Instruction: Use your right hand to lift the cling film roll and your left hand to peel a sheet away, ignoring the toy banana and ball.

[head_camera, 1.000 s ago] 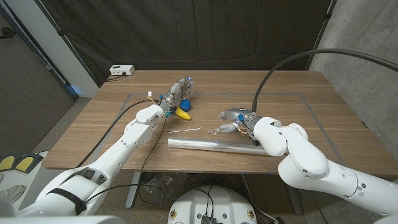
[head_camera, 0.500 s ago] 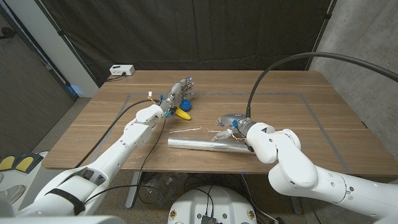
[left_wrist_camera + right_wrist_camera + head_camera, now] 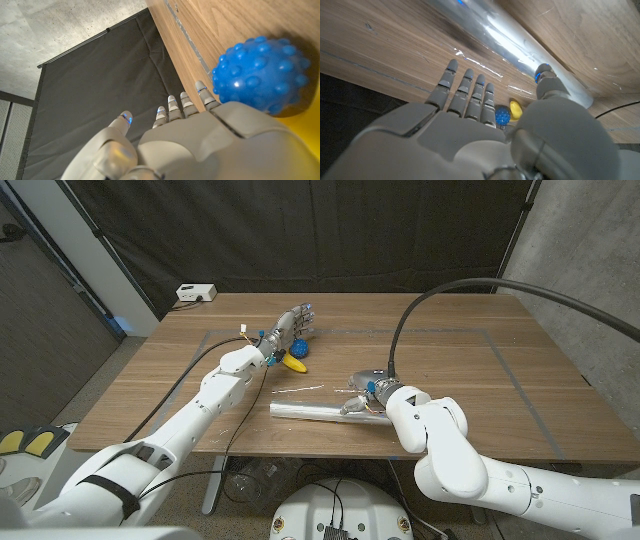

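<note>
Left hand [image 3: 293, 326] hovers toward the table's [image 3: 180, 395] far edge, left of centre, fingers spread and holding nothing, as I watch from the head camera. Just beside it lie the blue ball [image 3: 298, 348] and the yellow toy banana [image 3: 293, 362], the banana on the near side of the ball; my left wrist camera shows the knobbly ball right by the little-finger edge of the hand. Toward the near edge, at the middle of the table, the cling film roll [image 3: 315, 412] lies flat, running left to right, with a loose glinting strip of film [image 3: 300, 389] on the wood just beyond it. Right hand [image 3: 362, 393] sits over the roll's right end. On my right wrist camera its fingers [image 3: 465, 89] reach out straight and apart above the wood while the thumb points at the roll; whether the thumb touches it I cannot tell, and I see no grasp. A white box [image 3: 195, 293] rests at the far left corner.
</note>
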Motion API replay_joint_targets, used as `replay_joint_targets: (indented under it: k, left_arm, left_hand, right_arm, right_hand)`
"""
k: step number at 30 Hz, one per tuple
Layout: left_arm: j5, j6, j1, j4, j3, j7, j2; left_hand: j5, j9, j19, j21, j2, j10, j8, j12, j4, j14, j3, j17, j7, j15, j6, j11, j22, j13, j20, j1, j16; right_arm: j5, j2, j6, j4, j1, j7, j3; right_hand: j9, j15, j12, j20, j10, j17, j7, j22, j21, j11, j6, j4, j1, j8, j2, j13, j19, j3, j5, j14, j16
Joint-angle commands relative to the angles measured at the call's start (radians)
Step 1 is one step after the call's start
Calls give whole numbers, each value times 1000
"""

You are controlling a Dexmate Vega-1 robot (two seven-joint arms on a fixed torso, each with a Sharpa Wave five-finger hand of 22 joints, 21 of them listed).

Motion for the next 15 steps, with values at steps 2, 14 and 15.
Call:
replay_joint_targets:
  k: [2,14,15]
  left_arm:
    - [7,-3,-56,56,25,-25,-13]
    - [-3,-21,-82,94,32,-34,-21]
    - [-4,-22,-83,97,33,-35,-21]
  left_hand:
    - [3,4,-5,-3,-5,5,-3,-1,1,7,-2,3,-1,4,5,0,3,3,8,-4,-2]
    - [3,4,-3,-6,-5,5,-4,-2,1,8,-4,3,-3,3,3,1,3,3,8,-5,-3]
    - [3,4,-3,-6,-5,6,-4,-2,1,8,-4,3,-3,4,4,0,3,4,7,-5,-3]
  right_arm:
    - [-105,62,-32,72,-34,27,-15]
    - [-166,104,-31,127,-63,66,-7]
    - [-177,106,-31,133,-65,73,-8]
  right_hand:
    - [3,-86,8,-5,17,6,1,3,0,0,7,8,3,4,3,5,2,4,9,8,4]
    - [4,-94,16,-31,37,6,-5,4,-1,-6,27,6,19,10,8,8,8,9,13,29,8]
    - [4,-94,16,-31,37,6,-5,5,-1,-5,28,5,22,10,9,8,8,10,13,29,8]
